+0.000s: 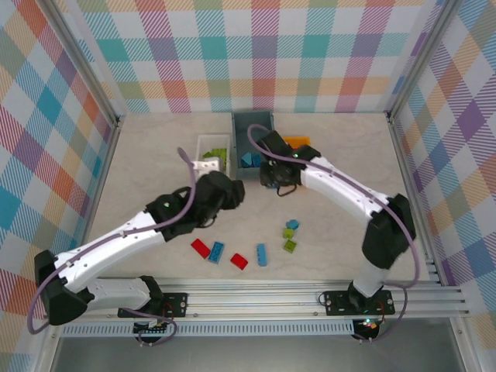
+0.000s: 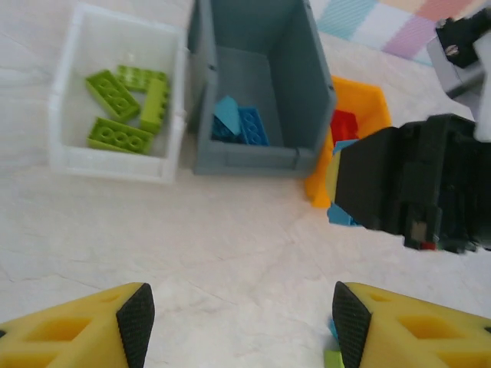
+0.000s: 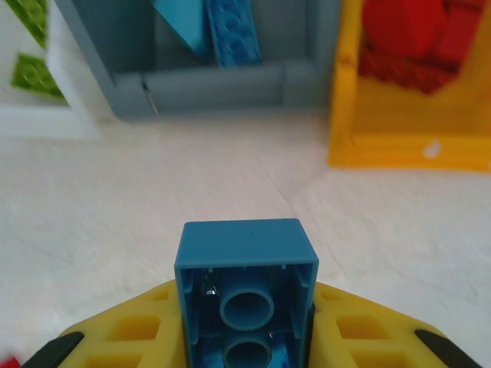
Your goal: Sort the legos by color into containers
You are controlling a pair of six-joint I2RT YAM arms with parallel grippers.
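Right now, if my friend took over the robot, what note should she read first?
The left fingers are open and empty, above the table. The right fingers are shut on a blue brick, near the grey bin.
Done: green bricks in the white tray, blue bricks in the grey bin, red bricks in the yellow bin.
Left: drop the held brick in the grey bin, then sort the loose bricks on the table: two red, three blue, two green.

Top camera: high behind robot, looking down over whole table (image 1: 155, 159). Both wrist cameras: low, close, facing forward; share grey bin (image 2: 245, 159).
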